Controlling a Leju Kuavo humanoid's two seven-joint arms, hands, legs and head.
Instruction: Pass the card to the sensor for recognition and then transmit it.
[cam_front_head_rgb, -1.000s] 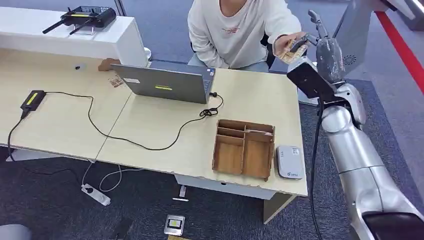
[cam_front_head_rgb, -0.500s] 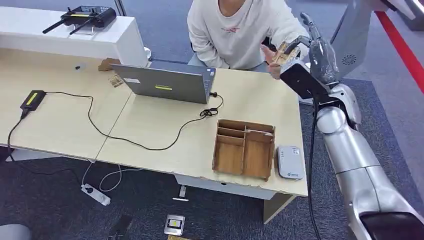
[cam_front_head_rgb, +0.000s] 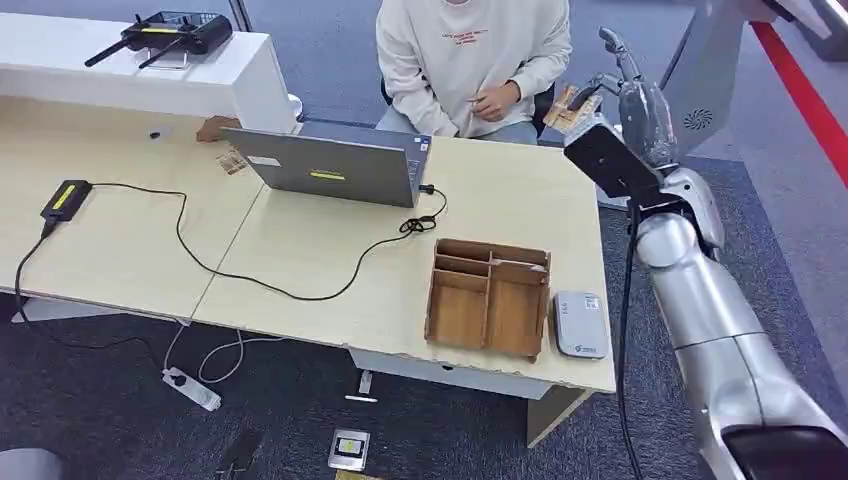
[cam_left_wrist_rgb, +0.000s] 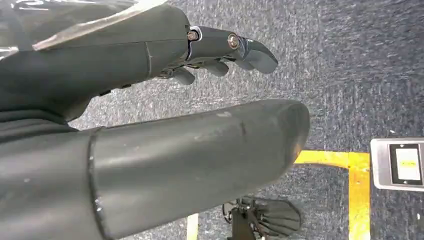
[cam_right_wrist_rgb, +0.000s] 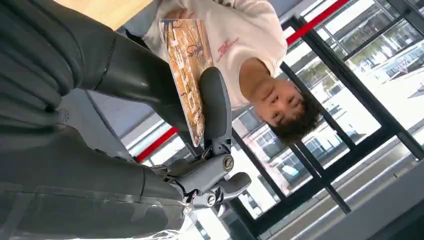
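From the head view, the right hand (cam_front_head_rgb: 622, 95) is raised past the far right corner of the light wooden desk (cam_front_head_rgb: 505, 195), pinching one patterned brown card (cam_front_head_rgb: 572, 106) between thumb and a finger while other fingers point upward. The card hangs in the air beyond the desk edge, near a seated person (cam_front_head_rgb: 472, 60) in a pale sweatshirt whose own hand rests at their lap, apart from the card. On the desk sit one grey laptop (cam_front_head_rgb: 335, 165), one wooden organiser tray (cam_front_head_rgb: 488, 297) with several compartments, and one small white sensor (cam_front_head_rgb: 580, 324) just beside the tray near the front right edge. One black cable (cam_front_head_rgb: 250, 270) runs from the laptop across the desk to one small black box (cam_front_head_rgb: 66, 198) with a yellow label. On a raised white counter at the far left stands one black device (cam_front_head_rgb: 175, 32) with antennas.

In the left wrist view, the left hand (cam_left_wrist_rgb: 165, 125) hangs over dark carpet, thumb and fingers apart, grasping nothing. A yellow floor line (cam_left_wrist_rgb: 350, 175) and one small grey device (cam_left_wrist_rgb: 397, 164) lie on the floor below.

In the right wrist view, the card (cam_right_wrist_rgb: 186, 70) is seen close up, clamped between the thick grey thumb (cam_right_wrist_rgb: 135, 75) and a dark finger (cam_right_wrist_rgb: 216, 107), with the person beyond it.
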